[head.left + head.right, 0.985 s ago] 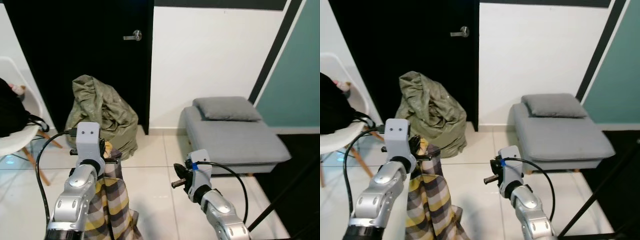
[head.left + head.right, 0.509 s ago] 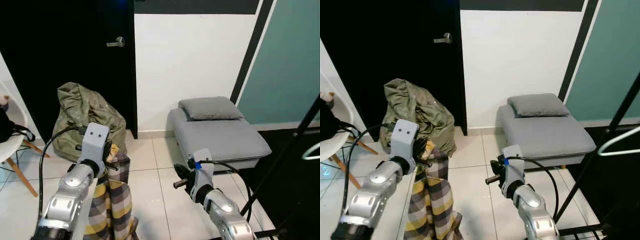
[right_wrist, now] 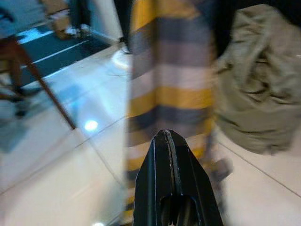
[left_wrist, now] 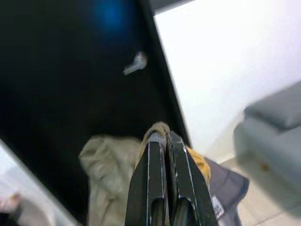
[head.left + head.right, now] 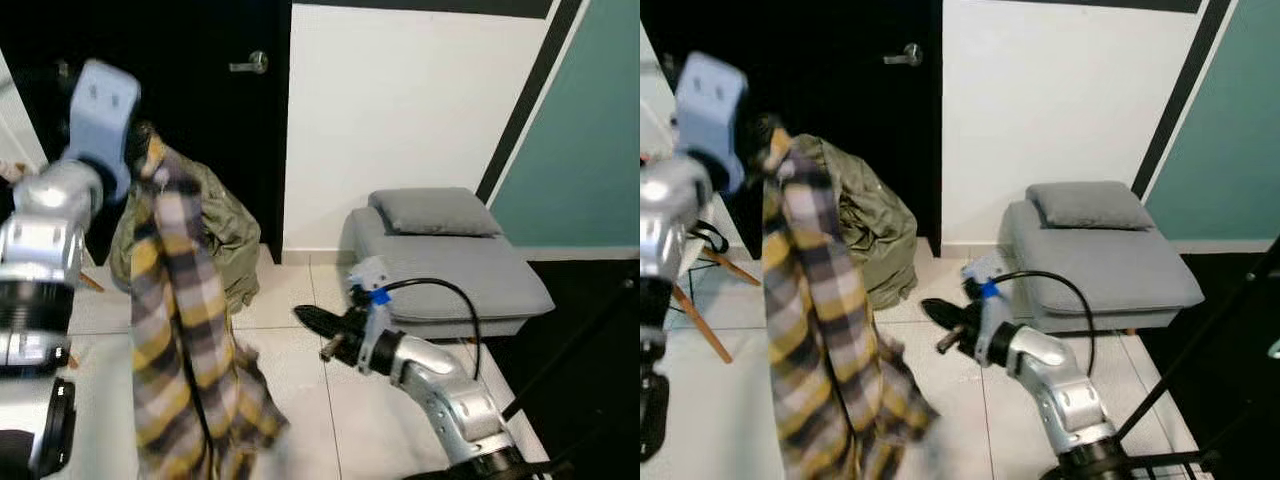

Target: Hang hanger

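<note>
One garment, a plaid shirt [image 5: 180, 330], hangs pinched high in left gripper [image 5: 143, 140] for carrying; right gripper [image 5: 312, 318] pressed together, empty.

— What sort of place is this?
— A lived-in room of a home: white floor tiles [image 5: 300, 300], a black door [image 5: 200, 120] with a lever handle [image 5: 250, 65], a grey daybed [image 5: 450, 270] with a pillow [image 5: 435, 212], a crumpled olive cover [image 5: 875, 230] by the wall.

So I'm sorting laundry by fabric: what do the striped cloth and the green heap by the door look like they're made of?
The striped cloth looks like soft woven fabric, matte, hanging in loose folds. The green heap looks like a thin, crinkly, perhaps synthetic material, judging by its sharp creases.
</note>
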Robot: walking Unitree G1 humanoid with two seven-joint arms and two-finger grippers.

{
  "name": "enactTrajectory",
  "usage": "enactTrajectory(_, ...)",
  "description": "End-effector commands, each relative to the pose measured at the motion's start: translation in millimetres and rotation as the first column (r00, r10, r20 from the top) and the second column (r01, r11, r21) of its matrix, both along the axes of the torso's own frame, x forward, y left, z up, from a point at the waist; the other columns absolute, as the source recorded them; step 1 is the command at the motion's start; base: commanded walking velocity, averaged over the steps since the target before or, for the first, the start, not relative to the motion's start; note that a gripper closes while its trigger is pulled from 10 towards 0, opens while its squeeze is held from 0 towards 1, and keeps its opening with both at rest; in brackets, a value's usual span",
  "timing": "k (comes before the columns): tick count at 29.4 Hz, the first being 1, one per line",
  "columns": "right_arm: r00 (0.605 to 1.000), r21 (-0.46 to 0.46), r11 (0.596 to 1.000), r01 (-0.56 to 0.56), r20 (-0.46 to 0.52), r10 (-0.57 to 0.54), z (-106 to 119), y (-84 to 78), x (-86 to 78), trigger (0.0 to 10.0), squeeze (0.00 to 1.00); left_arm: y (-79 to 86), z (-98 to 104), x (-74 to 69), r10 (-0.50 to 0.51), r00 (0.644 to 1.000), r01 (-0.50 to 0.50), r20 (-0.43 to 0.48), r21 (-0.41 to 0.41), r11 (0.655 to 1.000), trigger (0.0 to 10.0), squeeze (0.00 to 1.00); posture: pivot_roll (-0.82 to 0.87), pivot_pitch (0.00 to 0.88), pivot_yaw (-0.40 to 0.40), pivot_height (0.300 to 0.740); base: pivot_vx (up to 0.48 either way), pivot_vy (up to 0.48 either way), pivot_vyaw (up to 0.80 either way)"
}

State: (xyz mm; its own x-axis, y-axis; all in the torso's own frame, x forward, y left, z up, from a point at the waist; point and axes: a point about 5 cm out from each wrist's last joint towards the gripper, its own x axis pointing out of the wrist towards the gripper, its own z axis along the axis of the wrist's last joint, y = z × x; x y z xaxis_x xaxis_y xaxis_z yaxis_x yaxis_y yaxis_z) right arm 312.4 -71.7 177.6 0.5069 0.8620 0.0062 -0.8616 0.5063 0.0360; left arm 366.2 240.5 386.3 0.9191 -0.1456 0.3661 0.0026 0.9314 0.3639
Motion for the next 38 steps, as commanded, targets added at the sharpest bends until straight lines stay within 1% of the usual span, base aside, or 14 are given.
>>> enactTrajectory(1,0.987,0.022,0.987,-0.158,-0.025,0.158,5,8.8,-14.9,10.0,0.0,1.7,23,-3.1,-0.055,0.998,0.058,0.034,-0.091,0.994,10.0,0.0,0.06,0.135,-0.054,0.74,0.0,0.0,0.0)
enactTrajectory(6,0.966,0.026,0.966,-0.256,-0.039,0.257,7,13.7,-25.1,10.0,0.0,-0.6,37,-4.4,-0.105,0.993,0.113,0.06,-0.158,0.981,10.0,0.0,0.06,0.136,-0.055,0.74,0.0,0.0,0.0)
enactTrajectory(8,0.951,0.019,0.952,-0.305,-0.047,0.306,8,20.2,-29.1,10.0,0.0,-11.7,55,-6.1,-0.222,0.971,0.239,0.09,-0.308,0.921,10.0,0.0,0.07,0.139,-0.058,0.74,0.0,0.0,0.0)
enactTrajectory(13,0.961,0.026,0.96,-0.277,0.013,0.277,19,41.6,-20.8,10.0,0.0,-37.3,73,-9.7,-0.398,0.91,0.41,0.117,-0.402,0.819,10.0,0.0,0.07,0.139,-0.057,0.74,0.0,0.0,0.0)
enactTrajectory(16,0.986,-0.025,0.988,-0.155,0.054,0.156,17,47.7,-7.1,10.0,0.0,-47.3,72,-8.0,-0.428,0.898,0.432,0.099,-0.384,0.816,10.0,0.0,0.07,0.13,-0.06,0.74,0.0,0.0,0.0)
enactTrajectory(18,0.995,-0.05,0.996,0.072,0.068,-0.069,12,52.0,15.3,10.0,0.0,-72.1,64,-4.6,-0.519,0.855,0.492,0.023,-0.357,0.794,10.0,0.0,0.08,0.139,-0.053,0.74,0.0,0.0,0.0)
enactTrajectory(22,0.987,-0.038,0.987,0.157,0.038,-0.155,8,52.1,22.8,10.0,0.0,-84.6,58,-4.2,-0.568,0.822,0.526,-0.021,-0.353,0.774,10.0,0.0,0.08,0.138,-0.052,0.74,0.0,0.0,0.0)
enactTrajectory(23,0.973,-0.031,0.972,0.231,0.02,-0.23,7,50.4,28.3,10.0,0.0,-98.2,50,-8.5,-0.635,0.768,0.591,-0.078,-0.294,0.751,10.0,0.0,0.08,0.135,-0.048,0.74,0.0,0.0,0.0)
enactTrajectory(26,0.961,-0.004,0.961,0.276,0.034,-0.276,12,46.7,29.5,10.0,0.0,-105.8,26,-16.2,-0.621,0.747,0.631,-0.237,-0.041,0.775,10.0,0.0,0.07,0.135,-0.041,0.74,0.0,0.0,0.0)
enactTrajectory(27,0.954,0.057,0.952,0.299,-0.01,-0.299,15,41.2,28.8,10.0,0.51,-102.4,20,-15.4,-0.585,0.759,0.616,-0.287,0.025,0.787,10.0,0.0,0.08,0.138,-0.044,0.74,0.0,0.0,0.0)
enactTrajectory(28,0.954,0.057,0.952,0.299,-0.01,-0.299,15,41.2,28.8,10.0,0.51,-102.4,20,-15.4,-0.585,0.759,0.616,-0.287,0.025,0.787,10.0,0.0,0.08,0.138,-0.044,0.74,0.0,0.0,0.0)
enactTrajectory(29,0.949,0.104,0.943,0.316,-0.04,-0.313,18,36.3,27.9,10.0,0.91,-98.5,19,-14.4,-0.561,0.77,0.6,-0.303,0.047,0.798,10.0,0.0,0.08,0.138,-0.044,0.74,0.0,0.0,0.0)
enactTrajectory(30,0.943,0.128,0.934,0.334,-0.051,-0.33,20,32.3,27.4,10.0,1.0,-96.1,21,-14.3,-0.555,0.774,0.592,-0.304,0.035,0.805,10.0,0.0,0.08,0.144,-0.043,0.74,0.0,0.0,0.0)
enactTrajectory(38,0.942,0.131,0.933,0.334,-0.063,-0.329,10,24.6,25.0,10.0,1.0,-95.8,46,-23.0,-0.56,0.784,0.593,-0.268,0.052,0.804,10.0,0.0,0.08,0.152,-0.042,0.74,0.0,0.0,0.0)
